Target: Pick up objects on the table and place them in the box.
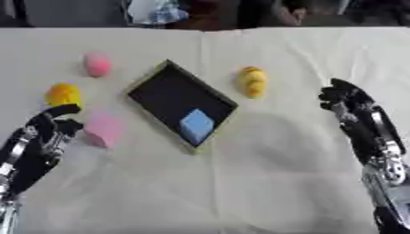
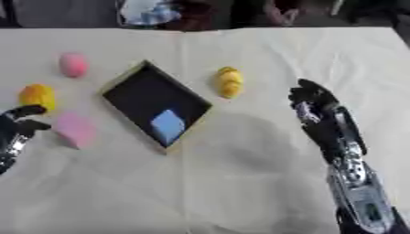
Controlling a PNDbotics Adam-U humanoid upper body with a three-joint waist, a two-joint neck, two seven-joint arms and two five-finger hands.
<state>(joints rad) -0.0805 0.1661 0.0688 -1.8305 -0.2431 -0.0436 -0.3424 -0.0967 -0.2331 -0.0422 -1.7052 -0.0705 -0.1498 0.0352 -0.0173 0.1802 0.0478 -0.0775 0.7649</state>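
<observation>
A shallow black box (image 1: 172,93) with a tan rim lies askew at the table's middle, and a light blue block (image 1: 196,124) sits in its near corner. A pink block (image 1: 102,129) lies left of the box, just right of my left hand (image 1: 54,122), whose fingers are curled and hold nothing. A yellow-orange round object (image 1: 63,94) sits above that hand. A pink egg-shaped object (image 1: 97,63) lies at the far left. A yellow lumpy object (image 1: 253,81) lies right of the box. My right hand (image 1: 342,98) hovers right of it, fingers curled, empty.
A cream cloth (image 1: 240,183) covers the table. Dark shapes and a pale bluish thing (image 1: 156,11) stand beyond the far edge.
</observation>
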